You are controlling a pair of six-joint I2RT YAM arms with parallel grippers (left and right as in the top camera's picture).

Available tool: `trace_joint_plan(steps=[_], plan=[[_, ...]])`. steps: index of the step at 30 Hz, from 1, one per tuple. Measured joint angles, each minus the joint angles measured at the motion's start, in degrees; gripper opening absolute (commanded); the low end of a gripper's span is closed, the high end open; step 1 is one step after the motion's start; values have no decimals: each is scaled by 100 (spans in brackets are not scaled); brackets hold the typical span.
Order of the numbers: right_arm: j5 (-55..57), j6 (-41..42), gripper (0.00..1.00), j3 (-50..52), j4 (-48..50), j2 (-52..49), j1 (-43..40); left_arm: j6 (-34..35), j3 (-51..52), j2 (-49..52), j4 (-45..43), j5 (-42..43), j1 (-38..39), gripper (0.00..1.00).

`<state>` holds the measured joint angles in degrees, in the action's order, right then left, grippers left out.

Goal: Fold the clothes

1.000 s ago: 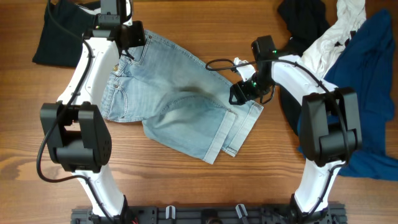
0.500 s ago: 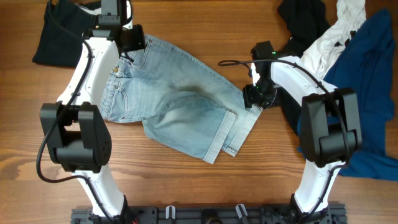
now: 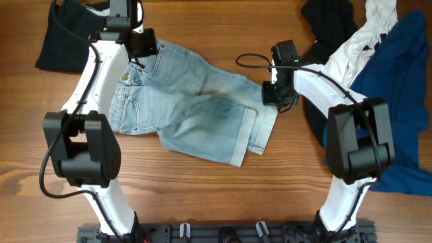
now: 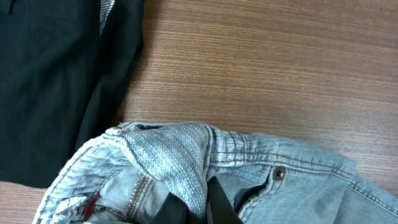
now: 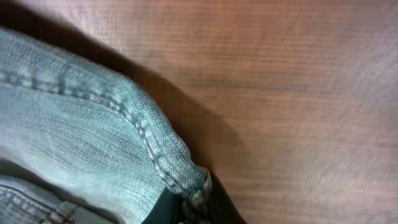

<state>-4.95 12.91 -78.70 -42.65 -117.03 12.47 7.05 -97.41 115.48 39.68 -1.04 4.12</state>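
At left end effector (image 3: 143, 44) (image 4: 198, 200): closed, pinching a raised fold of waistband of the denim shorts (image 3: 196, 115) (image 4: 261, 180) between dark fingers. Shows in the left wrist view as a bunched ridge of cloth just above the fingertips.

At right end effector (image 3: 273, 94) (image 5: 186, 202): closed, gripping the hemmed corner of one leg (image 5: 74, 137). Doubled hem edge sits directly between the fingers in the right wrist view, with a dark shadow on the wood beside it.

Denim shorts:
- Colour: pale blue, faded, with lighter wear along folds and seams.
- Material: soft woven cotton with a fine diagonal weave. Thick gathered waistband, and a double row of stitching along the hem.
- Shape: rumpled rather than flat, with creases running across the middle. Broad turned cuff on the nearer leg, along the lower right edge.
- Position: mid-desk, spread on a diagonal from far left to right of centre, held at both ends. Waistband end in the left end effector, far leg hem in the right end effector, nearer leg lying loose on the wood.

Other clothes:
- Black garment (image 3: 57, 40) (image 4: 50, 81): matte and smooth, at the far left corner, just beside the waistband.
- Black piece (image 3: 331, 20), white piece (image 3: 361, 40), deep-blue piece (image 3: 398, 94): loosely heaped and overlapping at the far right, beyond the right arm and apart from the shorts.

Desk (image 3: 202, 196) (image 4: 280, 62) (image 5: 298, 93): brown wood-grain surface.
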Motion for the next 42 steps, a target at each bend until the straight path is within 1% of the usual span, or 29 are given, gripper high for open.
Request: trace_joint_plan(steps=[5, 9, 14, 21, 26, 27, 29, 30, 31, 32, 33, 35, 36, 37, 38, 40, 42], plan=[[-59, -166, 4, -863, 302, -44, -341, 221, 0, 0, -109, 0, -7, 4], [-57, -321, 4, -1408, 796, -44, -555, 350, 0, 0, -269, 2, -7, 4], [70, -422, 4, -1456, 1209, -50, -621, 566, 0, 0, -592, -24, -4, 4], [197, -472, 4, -1456, 1722, -131, -675, 748, 0, 0, -1198, -634, -4, 4], [208, -487, 4, -1458, 1906, -369, -793, 774, 0, 37, -1624, -815, -4, 5], [210, -487, 4, -1456, 1930, -420, -809, 774, 0, 59, -1663, -817, -4, 9], [223, -487, 4, -1456, 1978, -494, -824, 791, -2, 149, -1727, -817, -4, 25], [229, -487, 4, -1456, 2002, -516, -824, 798, -2, 186, -1764, -820, -4, 35], [247, -487, 4, -1456, 2055, -529, -828, 791, -2, 243, -1792, -837, -4, 50], [256, -487, 8, -1456, 2109, -538, -837, 793, -2, 278, -1821, -859, -7, 62], [264, -490, 25, -1456, 2177, -540, -850, 828, -2, 317, -1860, -894, -11, 69], [267, -466, 62, -1456, 2306, -544, -887, 839, -2, 361, -1893, -931, -11, 80], [289, -490, 79, -1456, 2402, -544, -914, 831, -2, 369, -1895, -957, -11, 84], [299, -483, 94, -1456, 2481, -544, -938, 828, -2, 369, -1897, -970, -11, 86], [310, -483, 100, -1458, 2549, -544, -977, 839, -7, 367, -1902, -988, -11, 88], [306, -483, 100, -1458, 2573, -544, -1032, 844, -11, 356, -1871, -992, -11, 91], [267, -503, 100, -1458, 2551, -538, -1071, 839, -11, 302, -1676, -1008, -11, 92]])
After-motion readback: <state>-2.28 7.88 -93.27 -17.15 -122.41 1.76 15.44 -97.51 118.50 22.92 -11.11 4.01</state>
